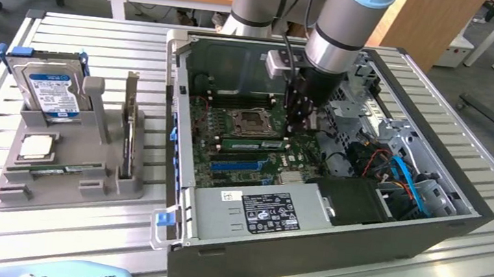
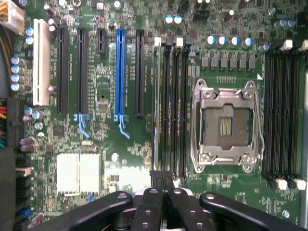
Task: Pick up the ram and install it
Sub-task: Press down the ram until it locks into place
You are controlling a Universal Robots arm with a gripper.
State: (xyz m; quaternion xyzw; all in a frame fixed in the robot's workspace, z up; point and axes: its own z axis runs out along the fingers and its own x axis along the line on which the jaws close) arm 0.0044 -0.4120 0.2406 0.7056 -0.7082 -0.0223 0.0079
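We read "UNIVERSAL ROBOTS" on the pale blue pendant at the table edge, while the print on the hard drive's blue label and on the white sticker of the power supply is too small to read. One ram, a long thin green stick, sits seated in a slot beside the processor socket inside the open computer case, and a second stands on its long edge in the grey holder outside. The gripper hangs low over the motherboard by the memory slots, its fingers pressed together and holding nothing.
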